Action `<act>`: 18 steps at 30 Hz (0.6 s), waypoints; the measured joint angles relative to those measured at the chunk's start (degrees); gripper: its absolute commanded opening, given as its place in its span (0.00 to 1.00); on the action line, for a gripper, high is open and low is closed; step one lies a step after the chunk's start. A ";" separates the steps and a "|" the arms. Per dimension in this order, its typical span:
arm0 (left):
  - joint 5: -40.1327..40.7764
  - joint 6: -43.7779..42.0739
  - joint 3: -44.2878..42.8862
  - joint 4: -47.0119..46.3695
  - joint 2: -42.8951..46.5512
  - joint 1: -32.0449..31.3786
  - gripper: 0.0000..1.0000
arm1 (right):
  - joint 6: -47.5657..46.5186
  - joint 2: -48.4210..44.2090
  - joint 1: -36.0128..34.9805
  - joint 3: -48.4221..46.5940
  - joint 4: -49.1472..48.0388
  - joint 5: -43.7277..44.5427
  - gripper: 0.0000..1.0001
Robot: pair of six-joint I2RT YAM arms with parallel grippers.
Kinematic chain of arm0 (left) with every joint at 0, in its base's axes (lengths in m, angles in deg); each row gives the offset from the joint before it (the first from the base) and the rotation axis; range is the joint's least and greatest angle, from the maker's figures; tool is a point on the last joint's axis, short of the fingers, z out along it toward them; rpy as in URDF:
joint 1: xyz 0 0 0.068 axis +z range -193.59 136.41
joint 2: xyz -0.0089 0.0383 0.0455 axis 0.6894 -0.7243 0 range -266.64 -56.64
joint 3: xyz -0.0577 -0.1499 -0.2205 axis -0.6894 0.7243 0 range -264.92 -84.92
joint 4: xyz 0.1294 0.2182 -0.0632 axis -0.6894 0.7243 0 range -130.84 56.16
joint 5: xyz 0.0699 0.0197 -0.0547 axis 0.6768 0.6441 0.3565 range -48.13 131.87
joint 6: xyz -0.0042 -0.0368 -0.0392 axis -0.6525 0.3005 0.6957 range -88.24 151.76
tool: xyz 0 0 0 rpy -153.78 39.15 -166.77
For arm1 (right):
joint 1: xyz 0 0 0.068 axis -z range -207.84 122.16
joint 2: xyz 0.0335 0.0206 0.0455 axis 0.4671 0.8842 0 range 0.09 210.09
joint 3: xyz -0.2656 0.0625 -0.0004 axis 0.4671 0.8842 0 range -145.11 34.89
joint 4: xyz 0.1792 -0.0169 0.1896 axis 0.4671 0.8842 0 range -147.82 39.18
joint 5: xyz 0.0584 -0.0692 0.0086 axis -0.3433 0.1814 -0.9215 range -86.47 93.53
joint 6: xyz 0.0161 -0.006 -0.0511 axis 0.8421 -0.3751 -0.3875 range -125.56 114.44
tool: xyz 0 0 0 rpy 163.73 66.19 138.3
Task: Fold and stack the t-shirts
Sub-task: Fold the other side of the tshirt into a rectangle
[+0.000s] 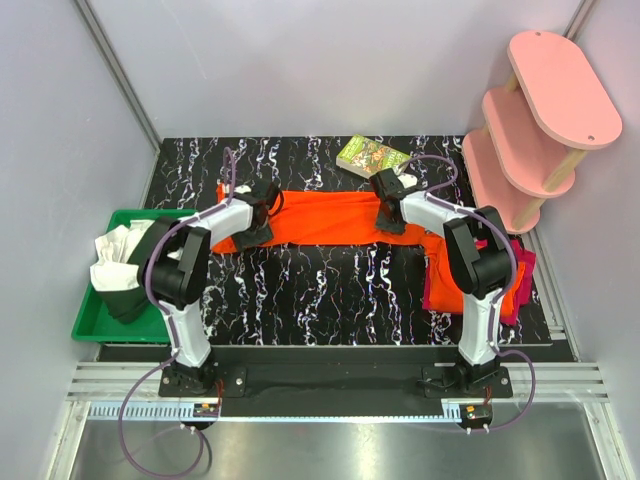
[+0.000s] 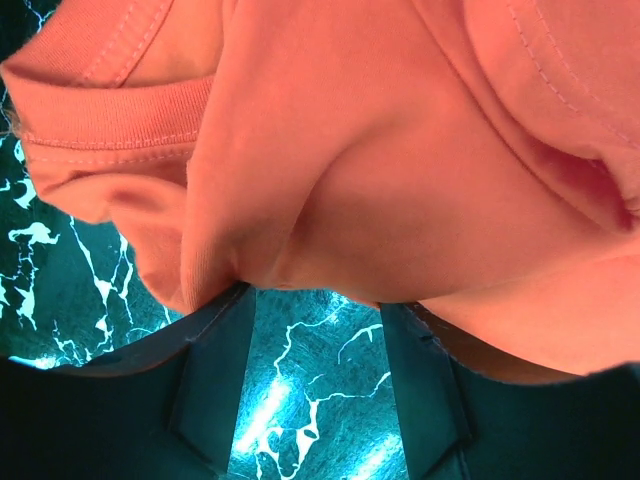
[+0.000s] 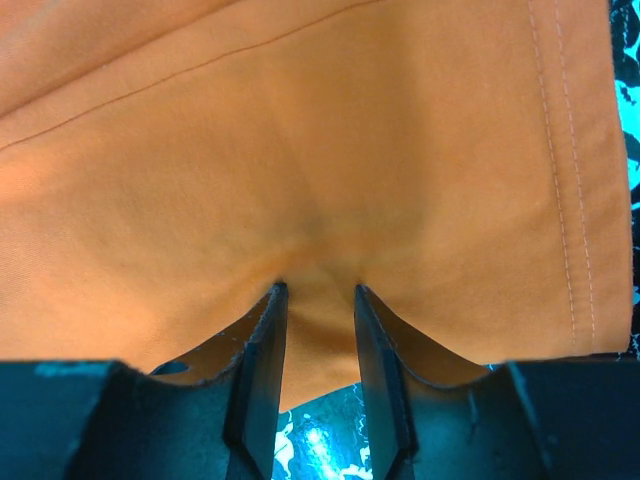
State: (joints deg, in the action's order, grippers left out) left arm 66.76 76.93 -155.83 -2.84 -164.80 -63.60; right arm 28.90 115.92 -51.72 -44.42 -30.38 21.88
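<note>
An orange t-shirt point(image 1: 325, 218) lies as a long band across the middle of the black marble table point(image 1: 330, 290). My left gripper point(image 1: 262, 208) is at its left end. In the left wrist view the left gripper point(image 2: 315, 300) is open, with bunched cloth point(image 2: 330, 150) draped over the fingertips and bare table showing between the fingers. My right gripper point(image 1: 388, 205) is at the band's right end. In the right wrist view the right gripper point(image 3: 318, 290) is partly open, its fingertips apart on the orange cloth point(image 3: 300, 150). At the right edge lie another orange shirt point(image 1: 440, 266) and a magenta one point(image 1: 523, 266), partly hidden by the right arm.
A green tray point(image 1: 95, 325) at the left edge holds white cloth point(image 1: 115, 258) and something dark. A book point(image 1: 372, 156) lies behind the shirt, close to the right gripper. A pink tiered shelf point(image 1: 540, 120) stands at the back right corner.
</note>
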 measured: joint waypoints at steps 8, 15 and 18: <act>-0.07 1.31 5.92 -1.16 4.46 0.04 0.57 | 2.14 -4.44 0.00 6.08 -0.70 -0.70 0.40; -1.09 1.99 13.81 -0.28 11.43 -1.18 0.57 | 3.61 -9.16 -0.22 11.67 0.96 -2.64 0.40; -1.84 2.27 16.83 0.11 14.23 -2.05 0.57 | 4.28 -11.17 -0.81 14.01 2.01 -2.99 0.40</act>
State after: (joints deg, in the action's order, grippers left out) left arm 64.92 79.20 -139.00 -2.73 -150.57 -65.65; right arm 33.18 104.75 -52.53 -30.41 -28.37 18.89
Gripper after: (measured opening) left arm 0.579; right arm 0.394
